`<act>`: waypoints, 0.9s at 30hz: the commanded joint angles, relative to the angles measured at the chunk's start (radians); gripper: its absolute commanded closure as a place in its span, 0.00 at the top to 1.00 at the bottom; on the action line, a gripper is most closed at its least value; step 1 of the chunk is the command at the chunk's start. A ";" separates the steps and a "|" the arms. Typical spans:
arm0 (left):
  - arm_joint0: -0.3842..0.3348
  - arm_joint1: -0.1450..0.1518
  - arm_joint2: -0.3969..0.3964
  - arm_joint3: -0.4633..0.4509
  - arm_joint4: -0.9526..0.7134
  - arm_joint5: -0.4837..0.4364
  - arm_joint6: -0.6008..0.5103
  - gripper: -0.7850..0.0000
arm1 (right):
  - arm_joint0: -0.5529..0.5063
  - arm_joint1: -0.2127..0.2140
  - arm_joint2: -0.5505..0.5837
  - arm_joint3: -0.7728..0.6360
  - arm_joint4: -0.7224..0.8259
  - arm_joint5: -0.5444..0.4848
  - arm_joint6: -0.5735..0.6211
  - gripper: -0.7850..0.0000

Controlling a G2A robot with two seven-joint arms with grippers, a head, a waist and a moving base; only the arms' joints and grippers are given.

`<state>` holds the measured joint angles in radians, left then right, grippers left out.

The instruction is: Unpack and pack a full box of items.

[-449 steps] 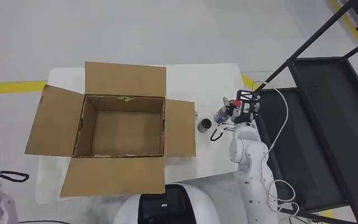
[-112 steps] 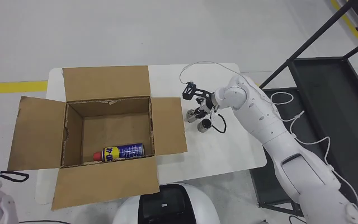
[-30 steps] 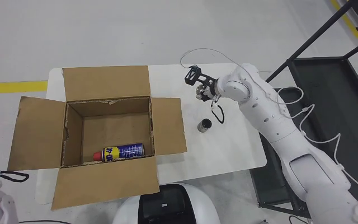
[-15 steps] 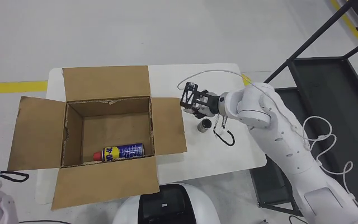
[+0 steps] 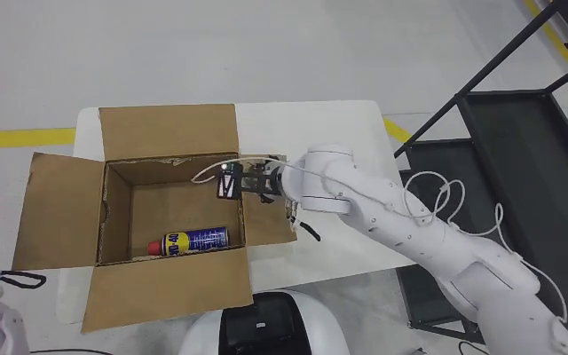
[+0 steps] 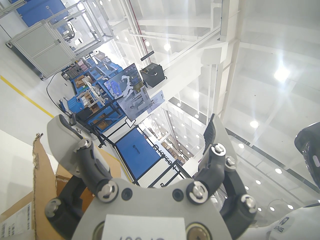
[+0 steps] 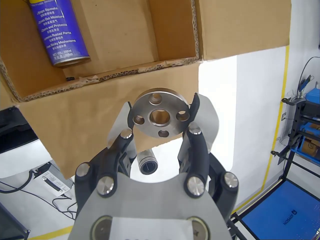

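Note:
My right gripper (image 7: 162, 111) is shut on a round metal flange (image 7: 172, 102) with a centre bore and several bolt holes. In the top view this gripper (image 5: 232, 185) hangs over the right wall of the open cardboard box (image 5: 173, 163). A blue and yellow spray can (image 5: 197, 240) lies on its side on the box floor near the front wall, also seen in the right wrist view (image 7: 53, 23). A small metal cylinder (image 7: 148, 163) stands on the white table beyond the box's right flap (image 7: 100, 108). My left gripper (image 6: 140, 138) points up at the ceiling, open and holding nothing.
The white table (image 5: 337, 124) has bare room right of the box. The box's flaps are spread outward on all sides. A black metal rack (image 5: 506, 142) stands at the far right. A yellow floor line (image 5: 35, 137) runs off to the left.
The right arm has swung left with the flange, from above the table by the cylinder to over the box's right wall. The can has gone into the box, and the box has shifted a little to the left.

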<state>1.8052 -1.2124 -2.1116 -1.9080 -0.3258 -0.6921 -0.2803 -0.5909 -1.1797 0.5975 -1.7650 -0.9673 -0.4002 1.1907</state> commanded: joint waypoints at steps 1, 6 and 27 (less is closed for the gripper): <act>0.000 0.000 0.000 0.000 0.000 0.000 0.000 1.00 | 0.066 -0.035 -0.051 0.072 0.037 0.013 0.004 0.00; 0.000 0.000 0.000 0.000 0.000 0.000 0.000 1.00 | 0.198 -0.128 -0.160 0.223 0.113 0.031 0.007 0.00; 0.000 0.000 0.000 0.000 0.000 0.000 0.000 1.00 | 0.391 -0.430 -0.363 0.653 0.305 0.001 -0.020 0.00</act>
<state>1.8052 -1.2124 -2.1116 -1.9080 -0.3258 -0.6921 -0.2803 -0.1990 -1.6114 0.2342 -1.1096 -0.6621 -0.3995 1.1709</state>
